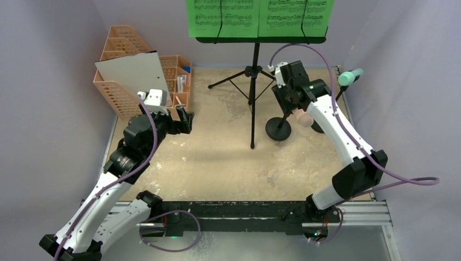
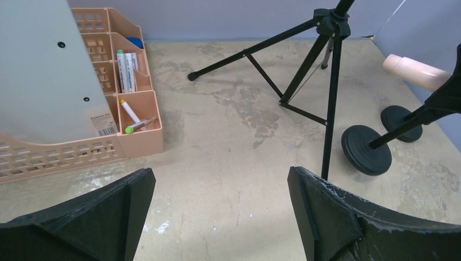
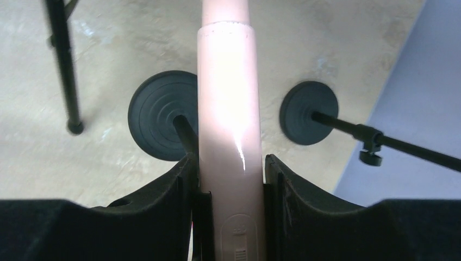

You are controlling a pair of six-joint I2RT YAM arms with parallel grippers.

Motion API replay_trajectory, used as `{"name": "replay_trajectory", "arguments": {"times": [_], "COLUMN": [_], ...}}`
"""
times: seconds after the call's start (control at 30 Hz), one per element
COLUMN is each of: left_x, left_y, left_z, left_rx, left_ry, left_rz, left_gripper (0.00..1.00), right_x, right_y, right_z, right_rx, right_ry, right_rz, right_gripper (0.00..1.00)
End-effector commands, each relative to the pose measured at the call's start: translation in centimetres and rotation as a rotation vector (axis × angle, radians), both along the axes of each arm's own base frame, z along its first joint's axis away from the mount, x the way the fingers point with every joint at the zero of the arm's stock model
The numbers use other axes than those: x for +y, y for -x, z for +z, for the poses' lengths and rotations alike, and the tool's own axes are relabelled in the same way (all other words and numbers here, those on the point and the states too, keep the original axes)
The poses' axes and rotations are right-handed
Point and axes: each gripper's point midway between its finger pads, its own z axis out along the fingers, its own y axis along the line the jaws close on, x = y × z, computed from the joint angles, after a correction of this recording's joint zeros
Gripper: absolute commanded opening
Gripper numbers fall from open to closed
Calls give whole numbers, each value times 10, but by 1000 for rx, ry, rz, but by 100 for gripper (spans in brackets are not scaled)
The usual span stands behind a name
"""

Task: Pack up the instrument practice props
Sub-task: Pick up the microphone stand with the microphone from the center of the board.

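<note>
The black music desk (image 1: 261,39) stands on its tripod (image 1: 254,70) at the back, with two green sheet-music pages (image 1: 223,16) (image 1: 296,16) on it. My right gripper (image 1: 296,106) is shut on the pink microphone (image 1: 304,118), which fills the gap between the fingers in the right wrist view (image 3: 228,109). Below it are two black round-based holders (image 3: 157,114) (image 3: 309,112); the left one's rod rises to the microphone. The mint microphone (image 1: 350,77) sits high at the far right. My left gripper (image 1: 184,120) is open and empty over bare table (image 2: 220,201).
An orange mesh file organizer (image 1: 128,60) with a grey-white board (image 1: 133,73) leaning in it stands at the back left; markers (image 2: 126,68) lie in its small compartments. A tripod leg (image 2: 328,136) stands just ahead of my left gripper. Purple walls close the sides.
</note>
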Motion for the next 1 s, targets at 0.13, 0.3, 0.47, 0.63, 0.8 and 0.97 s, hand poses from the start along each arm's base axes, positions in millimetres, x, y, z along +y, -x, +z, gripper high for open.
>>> {"name": "replay_trajectory", "arguments": {"times": [0.13, 0.3, 0.47, 0.63, 0.8, 0.97], "left_x": [-7, -9, -11, -14, -12, -12], "left_y": [14, 22, 22, 19, 20, 19], "left_z": [0, 5, 4, -1, -1, -2], "left_rx": [-45, -86, -86, -63, -66, -64], "left_ry": [0, 8, 8, 0, 2, 2], "left_rz": [-85, -120, -131, -138, -131, -129], "left_gripper": [99, 99, 99, 99, 99, 99], "right_x": [30, 43, 39, 40, 44, 50], "right_y": [49, 69, 76, 77, 83, 87], "right_z": [50, 61, 67, 46, 29, 24], "right_rx": [-81, -63, -69, -25, 18, 35], "right_ry": [-147, -198, -193, -177, -187, -205], "right_rz": [76, 144, 153, 157, 189, 224], "right_gripper": [0, 0, 0, 0, 0, 0]}}
